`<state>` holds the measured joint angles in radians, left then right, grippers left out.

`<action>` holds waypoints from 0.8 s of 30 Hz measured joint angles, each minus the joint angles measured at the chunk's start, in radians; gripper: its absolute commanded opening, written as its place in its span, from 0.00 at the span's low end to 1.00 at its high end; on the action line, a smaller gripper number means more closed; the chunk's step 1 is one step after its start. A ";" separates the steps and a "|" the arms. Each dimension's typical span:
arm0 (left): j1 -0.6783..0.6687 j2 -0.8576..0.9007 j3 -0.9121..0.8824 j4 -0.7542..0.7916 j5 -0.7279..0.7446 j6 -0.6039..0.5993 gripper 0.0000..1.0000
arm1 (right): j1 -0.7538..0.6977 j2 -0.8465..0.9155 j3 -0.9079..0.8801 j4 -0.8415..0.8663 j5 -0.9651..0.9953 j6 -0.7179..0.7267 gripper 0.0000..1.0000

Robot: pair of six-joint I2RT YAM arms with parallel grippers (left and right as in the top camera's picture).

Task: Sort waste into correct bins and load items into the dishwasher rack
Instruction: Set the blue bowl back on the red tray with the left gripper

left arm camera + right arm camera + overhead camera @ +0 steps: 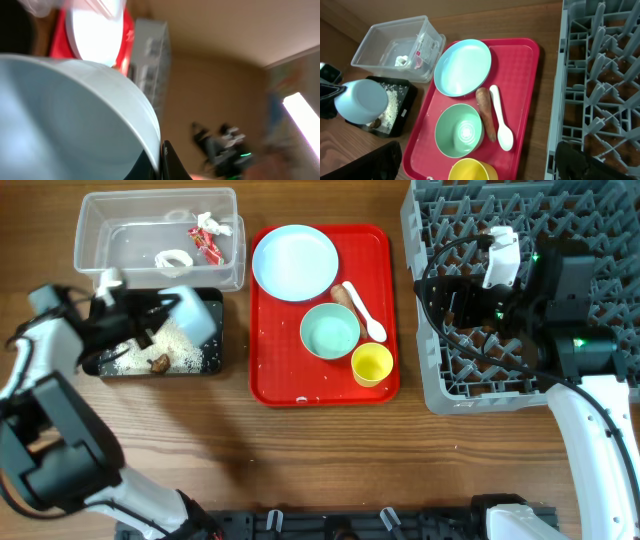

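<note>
Over the black tray, left fingers clamp the pale bowl, which is tipped mouth-down toward the rice lying in that tray. Dishwasher rack sits well to the right, past the red tray. Right fingers hang over the rack, spread and empty. Racking the bowl probably needs a long reach or a handover.

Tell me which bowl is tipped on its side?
The pale blue bowl in the left gripper, tilted over the black tray; the green bowl sits upright on the red tray.
</note>
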<state>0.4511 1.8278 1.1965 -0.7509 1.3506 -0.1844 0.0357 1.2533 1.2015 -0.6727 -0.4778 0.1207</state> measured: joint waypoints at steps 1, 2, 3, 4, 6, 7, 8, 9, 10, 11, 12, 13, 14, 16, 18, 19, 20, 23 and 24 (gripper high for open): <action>-0.056 -0.038 0.000 0.000 -0.052 0.000 0.04 | 0.000 0.000 0.000 0.000 0.000 0.000 1.00; -0.119 -0.078 0.000 0.000 -0.128 0.000 0.04 | 0.000 0.000 0.000 0.000 0.000 0.000 1.00; -0.203 -0.121 0.000 0.000 -0.207 0.001 0.04 | 0.000 0.000 0.000 0.000 0.000 0.000 1.00; -0.271 -0.148 0.000 -0.001 -0.278 0.003 0.04 | 0.000 0.000 0.000 0.000 0.000 0.000 1.00; -0.411 -0.180 0.001 -0.004 -0.433 0.004 0.04 | 0.000 0.001 0.000 0.000 0.000 0.000 1.00; -0.487 -0.185 0.001 -0.008 -0.518 0.005 0.04 | 0.000 0.005 0.000 0.000 0.000 0.000 1.00; -0.540 -0.185 0.001 -0.014 -0.575 0.005 0.04 | 0.000 0.009 0.000 0.000 0.001 0.000 1.00; -0.666 -0.185 0.001 -0.034 -0.730 0.003 0.04 | 0.000 0.011 0.000 0.000 0.001 0.000 1.00; -0.719 -0.184 0.001 -0.045 -0.811 -0.006 0.04 | 0.000 0.012 0.000 0.000 0.001 0.000 1.00; -0.764 -0.183 0.001 -0.057 -0.891 -0.022 0.04 | 0.000 0.013 0.000 0.000 0.001 0.000 1.00; -0.806 -0.180 0.001 -0.069 -0.956 -0.038 0.04 | 0.000 0.014 0.000 0.000 0.001 0.000 1.00; -0.883 -0.172 0.001 -0.080 -1.071 -0.074 0.04 | 0.000 0.015 0.000 0.000 0.001 0.000 1.00; -0.948 -0.161 0.001 -0.087 -1.160 -0.107 0.04 | 0.000 0.017 0.000 0.000 0.001 0.000 1.00; -1.024 -0.145 0.001 -0.090 -1.292 -0.155 0.04 | 0.000 0.021 0.000 0.000 0.001 0.000 1.00; -1.073 -0.128 0.001 -0.076 -1.381 -0.190 0.07 | 0.000 0.023 0.000 0.000 0.001 0.000 1.00; -1.094 -0.114 0.001 -0.064 -1.412 -0.202 0.09 | 0.000 0.023 0.000 0.000 0.001 0.000 1.00; -1.109 -0.100 0.001 -0.056 -1.434 -0.212 0.11 | 0.000 0.023 0.000 0.000 0.001 0.000 1.00; -1.126 -0.072 0.001 -0.053 -1.462 -0.222 0.24 | 0.000 0.023 0.000 -0.001 0.001 0.000 1.00; -1.126 -0.064 0.001 -0.053 -1.468 -0.226 0.34 | 0.000 0.023 0.000 -0.001 0.001 0.000 0.99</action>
<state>-0.6746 1.7634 1.1973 -0.8040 -0.1173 -0.4107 0.0357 1.2766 1.2015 -0.6735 -0.4770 0.1207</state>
